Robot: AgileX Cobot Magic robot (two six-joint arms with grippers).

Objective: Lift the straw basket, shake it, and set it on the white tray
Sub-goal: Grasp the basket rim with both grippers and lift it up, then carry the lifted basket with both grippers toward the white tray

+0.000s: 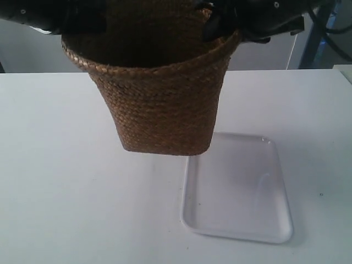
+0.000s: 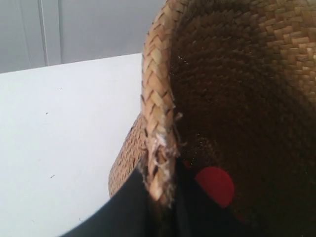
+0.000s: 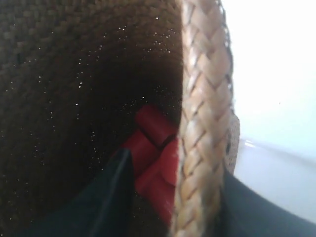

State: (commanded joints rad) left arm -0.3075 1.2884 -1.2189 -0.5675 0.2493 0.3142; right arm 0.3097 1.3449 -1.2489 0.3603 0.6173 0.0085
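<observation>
Both pincers are on the straw basket (image 1: 162,110): the left gripper (image 2: 160,197) pinches the braided rim, one finger inside and one outside, and the right gripper (image 3: 197,202) is clamped on the rim the same way. Something red (image 3: 153,153) lies deep inside. In the exterior view, the white tray (image 1: 236,187) sits on the table (image 1: 55,192) at the basket's five o'clock, just beside its base.
</observation>
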